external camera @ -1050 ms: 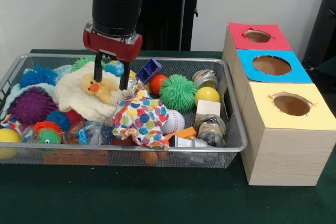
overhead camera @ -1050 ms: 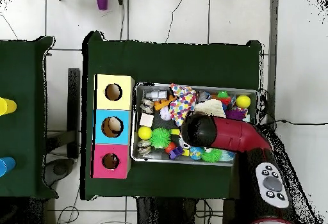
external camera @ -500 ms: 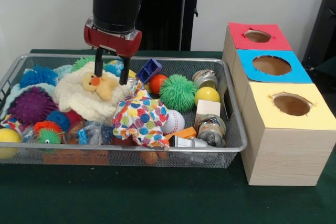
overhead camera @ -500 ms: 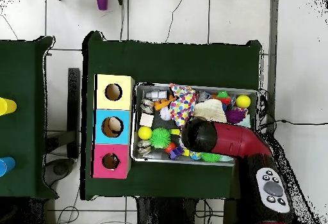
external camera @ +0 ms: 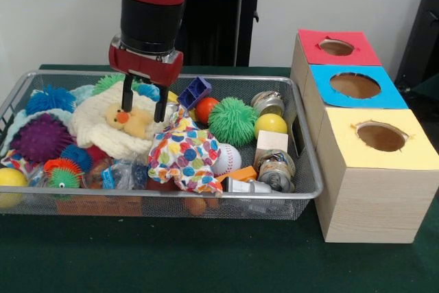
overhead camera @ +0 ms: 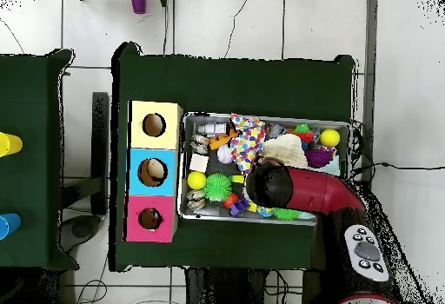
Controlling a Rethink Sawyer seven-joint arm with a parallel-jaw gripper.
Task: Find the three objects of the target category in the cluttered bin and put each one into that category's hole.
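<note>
My gripper (external camera: 143, 114) hangs open over the left half of the wire mesh bin (external camera: 206, 196). Its two black fingers (external camera: 127, 99) stand on either side of the body of a small yellow plush duck (external camera: 103, 132), with nothing gripped between them. To the right of the duck lie a polka-dot cloth (external camera: 184, 152), a green spiky ball (external camera: 232, 121), a yellow ball (external camera: 271, 125) and a baseball (external camera: 226, 159). Three boxes with round holes stand right of the bin: red (external camera: 336, 47), blue (external camera: 355, 86) and yellow (external camera: 381, 136). In the overhead view the arm's wrist (overhead camera: 272, 183) hides the gripper.
Purple (external camera: 41, 136) and blue (external camera: 49, 99) spiky balls crowd the bin's left end. A blue plastic block (external camera: 195, 91), an orange ball (external camera: 206, 109), a wooden block (external camera: 271, 142) and metal cans (external camera: 276, 171) fill the right end. Green cloth covers the table (external camera: 206, 259).
The gripper rose a little, then came down slightly lower over the duck, staying open. The duck's head shifted a little beneath it.
</note>
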